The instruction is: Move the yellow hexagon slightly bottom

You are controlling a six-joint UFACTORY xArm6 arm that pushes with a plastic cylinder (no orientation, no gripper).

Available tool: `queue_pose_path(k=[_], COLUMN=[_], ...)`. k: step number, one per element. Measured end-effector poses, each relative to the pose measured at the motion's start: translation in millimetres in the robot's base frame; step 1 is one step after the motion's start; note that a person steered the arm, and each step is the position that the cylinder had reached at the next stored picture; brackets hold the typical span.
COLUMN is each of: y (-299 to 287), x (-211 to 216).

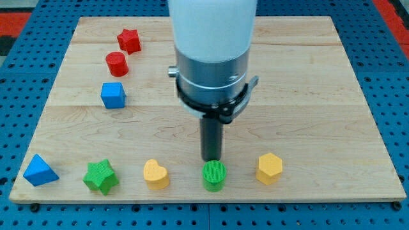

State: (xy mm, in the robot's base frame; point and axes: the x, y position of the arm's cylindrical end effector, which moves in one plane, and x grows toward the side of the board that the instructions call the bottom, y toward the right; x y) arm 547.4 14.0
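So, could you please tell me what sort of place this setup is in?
Probably a robotics lab bench: a wooden board on blue pegboard, small blocks like the yellow hexagon, and my tip above the green cylinder.

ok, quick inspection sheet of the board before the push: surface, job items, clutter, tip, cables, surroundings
Surface: wooden board, flat, no damage seen.
Job's things: yellow hexagon, near the view's bottom edge, right end of the bottom row.
Clutter: green cylinder, yellow heart, green star, blue triangle along the bottom; blue cube, red cylinder, red star upper left.
Grippers: none; my tip sits just above the green cylinder, left of the hexagon, apart from it.
Cables: nothing seen.
Surroundings: blue perforated base around the board.
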Motion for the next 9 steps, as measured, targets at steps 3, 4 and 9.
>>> queue_pose_path(k=[3,4,9], y=[41.2,49.4,105.3], x=[4.9,2.7,6.7])
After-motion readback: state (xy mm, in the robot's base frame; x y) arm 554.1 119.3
